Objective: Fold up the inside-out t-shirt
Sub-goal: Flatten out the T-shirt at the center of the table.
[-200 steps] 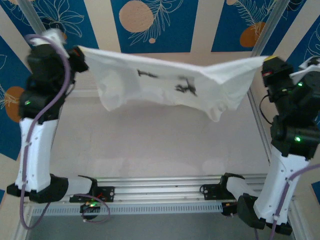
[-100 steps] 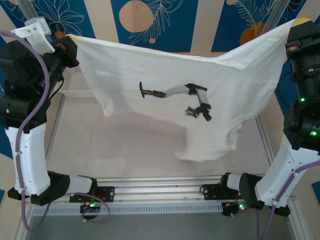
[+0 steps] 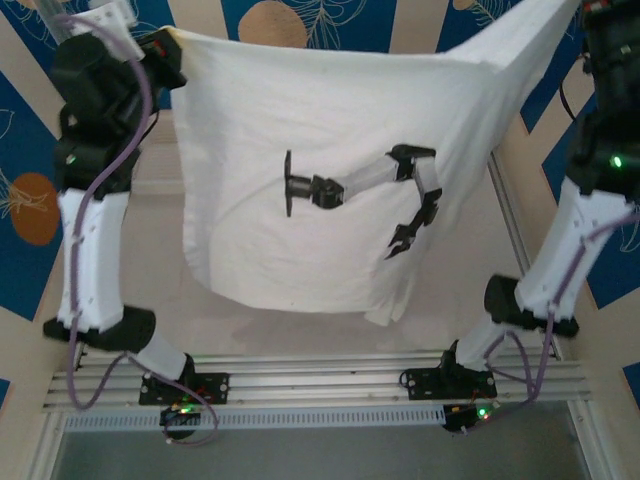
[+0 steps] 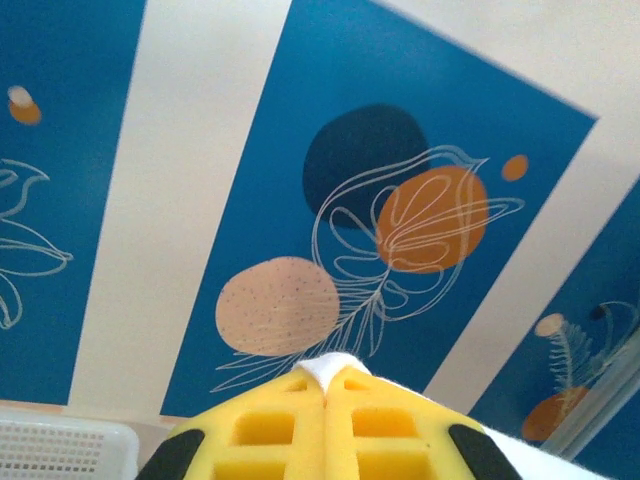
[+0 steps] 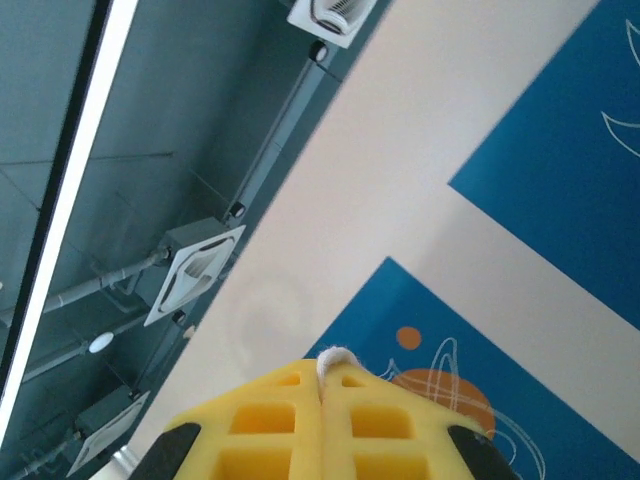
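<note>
The inside-out t-shirt (image 3: 300, 150) is white with a dark robot-arm print and hangs spread like a curtain above the table. My left gripper (image 3: 168, 45) is shut on its upper left corner. My right gripper (image 3: 588, 12) is shut on the upper right corner, at the frame's top edge. In the left wrist view a small tuft of the white t-shirt (image 4: 326, 366) pokes out between the closed yellow pads of the left gripper (image 4: 327, 380). The right wrist view shows the same kind of t-shirt tuft (image 5: 331, 356) pinched at the tips of the right gripper (image 5: 322, 378).
A white mesh basket (image 4: 55, 448) sits at the table's far left. The pale table (image 3: 300, 330) lies below the shirt's hem, with the aluminium rail (image 3: 320, 385) and both arm bases at its near edge. A blue patterned wall (image 4: 380, 150) stands behind.
Both arms have risen and the shirt has gone up with them. It now hangs full length and flatter, where it was bunched and sagging a second ago.
</note>
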